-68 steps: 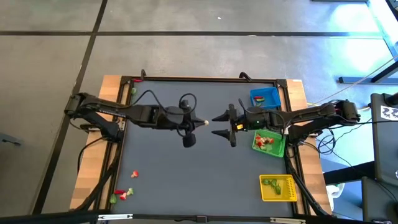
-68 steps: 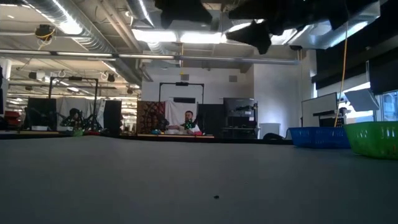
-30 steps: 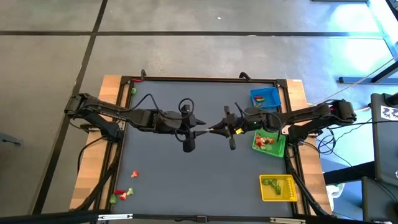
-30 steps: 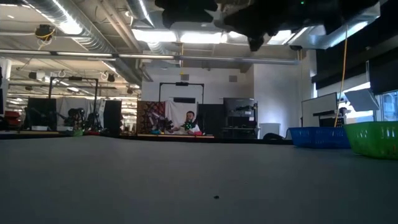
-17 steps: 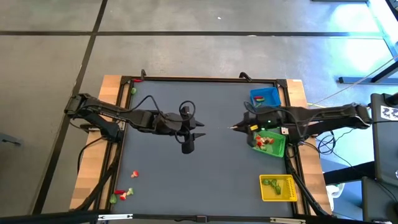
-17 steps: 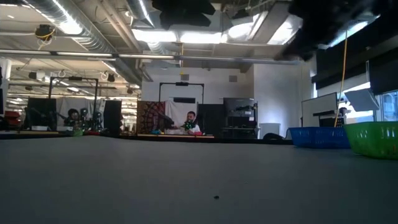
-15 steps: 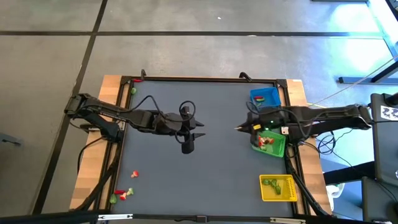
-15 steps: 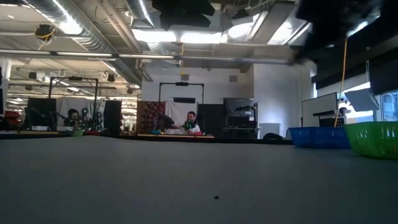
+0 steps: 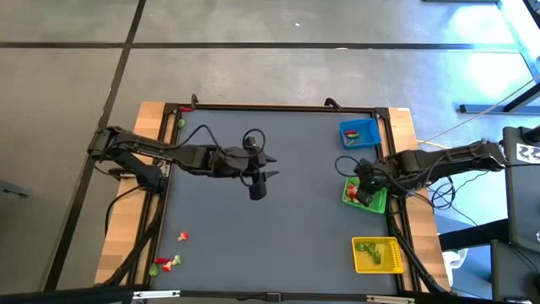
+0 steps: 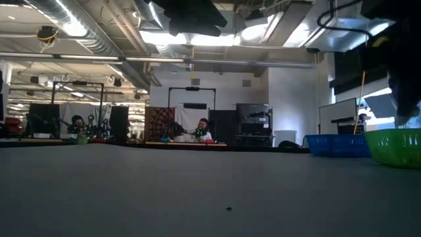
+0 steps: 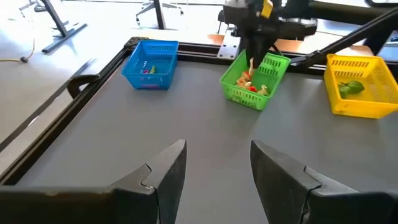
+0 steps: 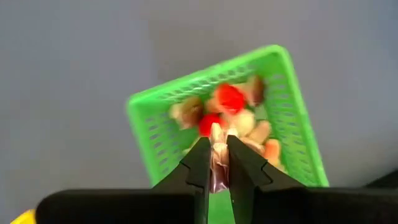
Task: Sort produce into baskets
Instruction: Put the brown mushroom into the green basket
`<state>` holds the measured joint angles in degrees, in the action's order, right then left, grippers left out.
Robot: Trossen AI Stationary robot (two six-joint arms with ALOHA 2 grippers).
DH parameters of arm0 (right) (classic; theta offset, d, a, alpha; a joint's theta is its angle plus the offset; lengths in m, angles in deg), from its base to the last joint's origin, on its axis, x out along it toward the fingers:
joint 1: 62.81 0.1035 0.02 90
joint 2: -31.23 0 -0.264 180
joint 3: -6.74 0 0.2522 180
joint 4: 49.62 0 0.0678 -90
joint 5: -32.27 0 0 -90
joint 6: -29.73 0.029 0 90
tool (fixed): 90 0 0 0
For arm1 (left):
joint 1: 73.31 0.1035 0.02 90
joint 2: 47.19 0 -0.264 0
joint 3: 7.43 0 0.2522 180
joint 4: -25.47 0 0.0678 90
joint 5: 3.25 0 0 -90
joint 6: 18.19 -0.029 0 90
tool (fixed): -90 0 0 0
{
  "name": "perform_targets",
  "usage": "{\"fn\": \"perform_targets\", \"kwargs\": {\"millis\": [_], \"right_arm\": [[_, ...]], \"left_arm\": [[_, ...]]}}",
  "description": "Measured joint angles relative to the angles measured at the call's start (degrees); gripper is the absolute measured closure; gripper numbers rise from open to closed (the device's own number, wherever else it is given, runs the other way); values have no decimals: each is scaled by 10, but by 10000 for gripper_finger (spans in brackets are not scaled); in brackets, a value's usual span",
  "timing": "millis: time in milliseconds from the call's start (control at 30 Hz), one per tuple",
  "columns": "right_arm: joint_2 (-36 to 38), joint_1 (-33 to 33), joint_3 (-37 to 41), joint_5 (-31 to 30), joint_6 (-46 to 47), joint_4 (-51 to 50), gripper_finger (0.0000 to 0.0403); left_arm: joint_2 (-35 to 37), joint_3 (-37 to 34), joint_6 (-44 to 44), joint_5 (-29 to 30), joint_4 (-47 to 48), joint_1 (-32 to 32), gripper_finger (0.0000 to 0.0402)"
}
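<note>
From above, the dark grey bench (image 9: 278,219) carries 3 small rectangular plastic baskets down its right side: a blue basket (image 9: 359,133) nearest the far edge, a green basket (image 9: 364,194) in the middle, and a yellow basket (image 9: 376,255) nearest the front. The blue basket's long axis runs roughly across the bench, the green one sits skewed, and the yellow one lies nearly square to the bench edge. A loose cluster of tiny red and green toy produce pieces (image 9: 167,262) lies at the front left corner, about 5 pieces, too small to count surely. The left hand (image 9: 268,169) hangs over mid-bench, pointing right. The right hand (image 9: 364,187) hangs over the green basket.

At bench height, the blue basket and the green basket (image 10: 395,146) stand at the right. 2 people sit in the room far behind.

From the left wrist, the left hand (image 11: 217,165) has its 2 fingers spread apart, released, with nothing between them. All 3 baskets show ahead: the blue one holds a few small pieces, the green one a heap of red and whitish pieces (image 11: 247,84), and the yellow one a few green pieces (image 11: 352,87). The right hand points down into the green basket.

From the right wrist, the right hand (image 12: 216,163) is clenched on a small pale produce piece (image 12: 216,144), long axis in line with the fingers, just above the green basket's heap.
</note>
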<state>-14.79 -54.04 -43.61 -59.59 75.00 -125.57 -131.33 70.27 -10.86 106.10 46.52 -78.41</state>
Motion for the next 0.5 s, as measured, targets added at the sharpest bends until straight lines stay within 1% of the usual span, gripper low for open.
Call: {"fn": "perform_targets", "kwargs": {"millis": [67,233,300,400,500], "right_arm": [[0,-1,13,-16,20,1,370],[0,-1,37,-17,61,4,370],[0,-1,42,-17,67,12,363],[0,-1,44,-17,70,21,328],[0,-1,44,-16,84,30,273]], "left_arm": [[0,0,0,0,0,4,226],[0,0,1,0,1,4,226],[0,0,-2,0,2,4,226],[0,0,-2,0,2,4,226],[0,0,-2,0,2,4,226]]}}
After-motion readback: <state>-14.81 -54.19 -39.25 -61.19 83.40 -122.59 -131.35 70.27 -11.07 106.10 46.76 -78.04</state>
